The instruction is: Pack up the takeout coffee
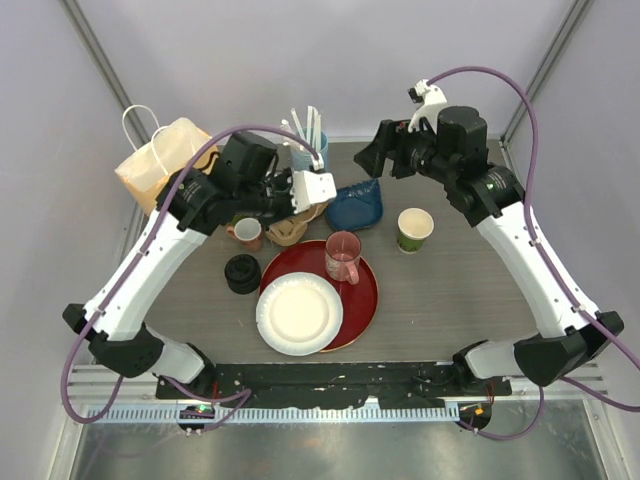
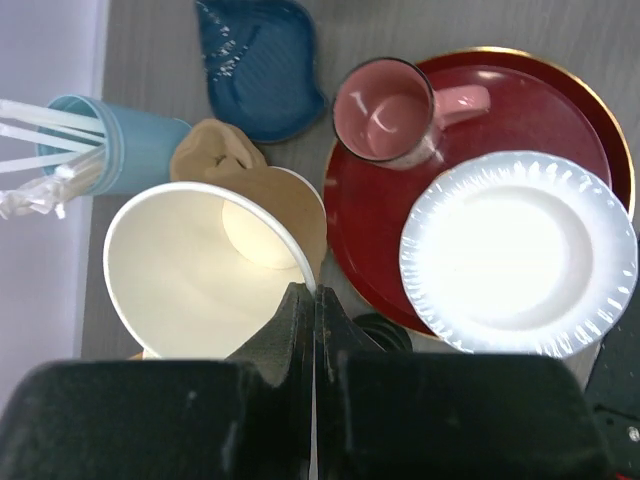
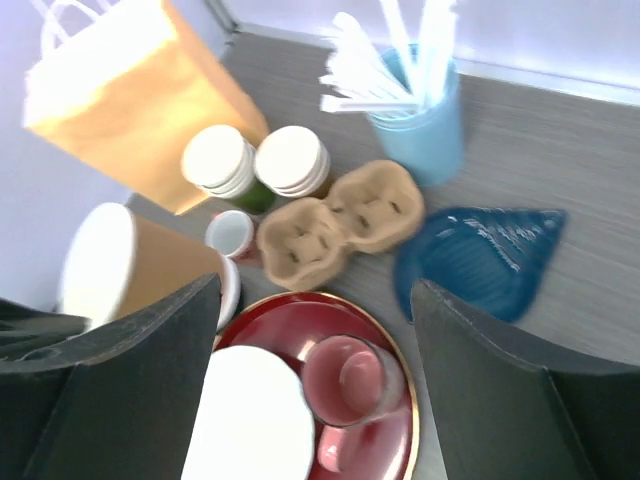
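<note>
Where the brown cup (image 2: 180, 260) is: you have it pinched by the rim in the left claw (image 2: 312, 300), tipped on its side high above the pulp carrier (image 3: 340, 225). It is uncovered and its cream inside is bare to the bottom.
Left claw: fingers pressed together on that cup's wall.
Green cup (image 1: 414, 230): upright on the surface (image 1: 450, 300) right of the tray, uncovered, well apart from your brown one.
Black lids (image 1: 243, 273): lying by themselves just left of the red tray.
Red tray (image 1: 365, 295): carries an empty pink mug (image 1: 343, 257). A white paper plate (image 1: 298, 313) overlaps its near rim.
Stacked cups (image 3: 215, 160): two open stacks side by side, between the carrier and the paper bag (image 1: 160, 160).
Paper bag: you cannot see its contents.
Blue tumbler (image 3: 425, 125): holds white straws.
Blue dish (image 1: 355, 207): empty, beside the carrier.
Right claw (image 3: 320, 380): fingers wide apart, nothing between them, held above the far right of the surface.
</note>
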`<state>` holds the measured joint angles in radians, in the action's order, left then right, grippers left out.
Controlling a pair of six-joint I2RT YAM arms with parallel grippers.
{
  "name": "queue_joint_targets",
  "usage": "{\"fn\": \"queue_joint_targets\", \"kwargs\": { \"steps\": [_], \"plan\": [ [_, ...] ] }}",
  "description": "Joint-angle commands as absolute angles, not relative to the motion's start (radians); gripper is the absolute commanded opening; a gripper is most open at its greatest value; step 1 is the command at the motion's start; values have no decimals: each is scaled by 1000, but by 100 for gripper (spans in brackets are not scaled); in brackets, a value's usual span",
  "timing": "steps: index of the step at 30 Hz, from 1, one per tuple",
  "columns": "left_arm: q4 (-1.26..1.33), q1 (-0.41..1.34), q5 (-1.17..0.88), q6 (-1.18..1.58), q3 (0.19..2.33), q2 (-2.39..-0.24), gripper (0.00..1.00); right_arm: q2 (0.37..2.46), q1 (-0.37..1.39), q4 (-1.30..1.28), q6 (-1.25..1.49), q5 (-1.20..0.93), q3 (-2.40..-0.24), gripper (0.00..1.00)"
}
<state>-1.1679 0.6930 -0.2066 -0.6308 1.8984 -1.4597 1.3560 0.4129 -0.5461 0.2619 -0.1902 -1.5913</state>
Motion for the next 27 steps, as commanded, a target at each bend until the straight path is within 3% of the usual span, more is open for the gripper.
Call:
{"fn": "queue_joint_targets", "kwargs": {
  "steps": [1,6,17,19,22,23,27],
  "plan": [
    [-1236,756,-187,-675,1871,-1425,0,1388,477,-482,336,-308,-1667,82],
    [-1246,850,-118,-676,1874,-1434,0,1442,586,-469,353,-311,-1657,82],
    [-1221,884,-49,-675,1878,-1459,0,1517,664,-508,341,-325,-1643,69],
    [-1216,884,-32,-675,1881,-1459,0,1532,666,-525,327,-299,-1643,62],
    [-1204,884,-12,-669,1881,-1462,0,1546,666,-555,308,-282,-1643,42],
    [-1200,884,-9,-667,1881,-1463,0,1549,667,-567,304,-270,-1644,29],
    [-1177,884,24,-649,1879,-1460,0,1543,666,-591,276,-210,-1647,5]
  ]
}}
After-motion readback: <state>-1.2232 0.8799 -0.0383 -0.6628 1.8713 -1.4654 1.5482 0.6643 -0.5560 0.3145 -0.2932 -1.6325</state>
